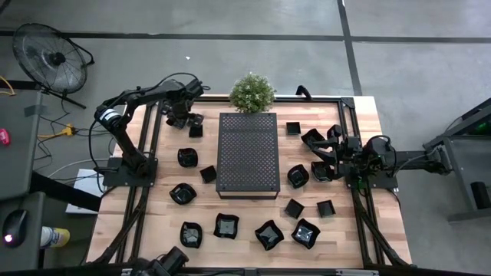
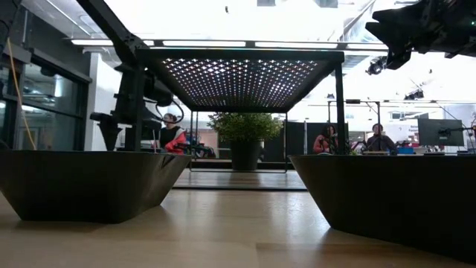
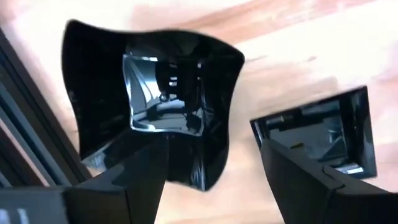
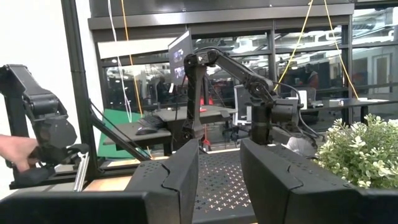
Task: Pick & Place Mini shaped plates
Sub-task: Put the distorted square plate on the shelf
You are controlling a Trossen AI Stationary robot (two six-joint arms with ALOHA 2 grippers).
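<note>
High view: mini shaped plates (image 1: 269,234) are lying scattered around the perforated tray (image 1: 247,156); the left gripper (image 1: 181,115) is hovering near the table's far-left corner. Left wrist view: released fingers (image 3: 134,186) are straddling a wavy plate (image 3: 152,99). Right wrist view: the right gripper (image 4: 219,171) is standing parted, empty.

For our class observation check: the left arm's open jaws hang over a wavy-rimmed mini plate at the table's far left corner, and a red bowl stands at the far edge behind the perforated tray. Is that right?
Not quite. Behind the perforated tray stands a potted plant, not a red bowl, as the high view shows. The rest holds: the left gripper, jaws open, hangs over a wavy-rimmed mini plate.
</note>
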